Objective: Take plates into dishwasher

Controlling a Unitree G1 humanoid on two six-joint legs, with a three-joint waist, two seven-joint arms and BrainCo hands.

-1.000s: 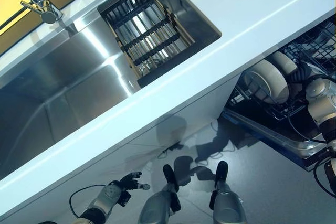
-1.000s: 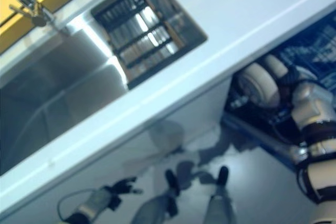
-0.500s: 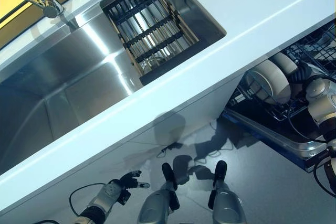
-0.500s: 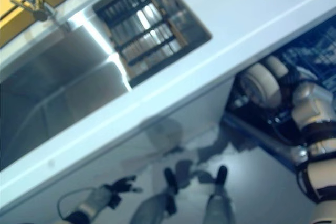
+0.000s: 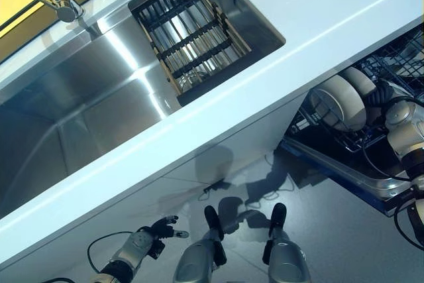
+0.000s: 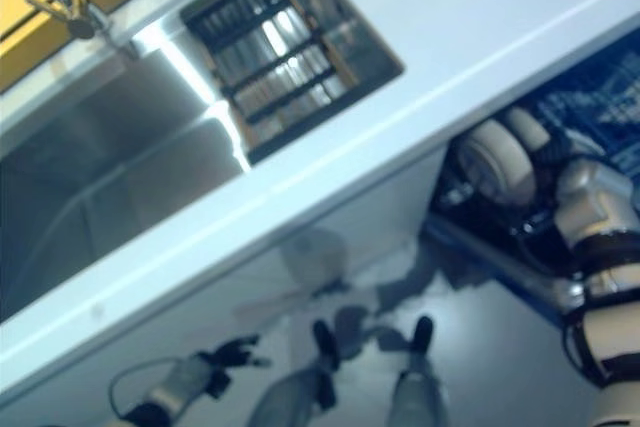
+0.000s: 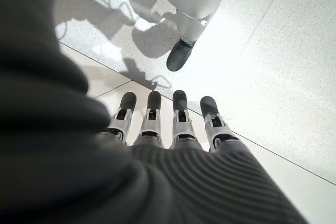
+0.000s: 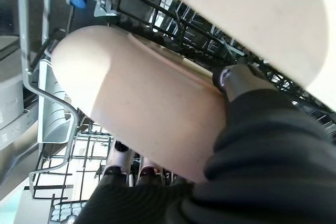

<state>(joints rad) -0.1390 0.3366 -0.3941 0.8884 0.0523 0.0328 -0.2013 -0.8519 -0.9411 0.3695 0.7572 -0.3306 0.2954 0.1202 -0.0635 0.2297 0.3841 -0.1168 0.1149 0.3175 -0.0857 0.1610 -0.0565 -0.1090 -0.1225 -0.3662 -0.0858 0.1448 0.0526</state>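
Note:
A cream plate [image 8: 142,114] stands on edge in the dishwasher's wire rack [image 8: 63,124]. My right hand [image 8: 231,80] is shut on it, thumb on its face and fingers [image 8: 122,162] behind its rim. A second plate [image 8: 262,14] stands close beside it. In the eye views both plates [image 5: 338,101] show in the lower rack [image 5: 348,144] under the counter at the right, with the right arm reaching in behind them. My left hand [image 5: 162,228] hangs low by the floor at the lower left, open and holding nothing, fingers [image 7: 153,116] straight.
A white counter [image 5: 278,64] runs across the view, its front edge overhanging the rack. It holds a steel sink [image 5: 79,111] with a dark slatted drainer [image 5: 189,34] and a tap [image 5: 56,1]. The pulled-out rack's front rail [image 5: 344,177] juts over the grey floor.
The view has shifted a little. The plates and both hands stand as before.

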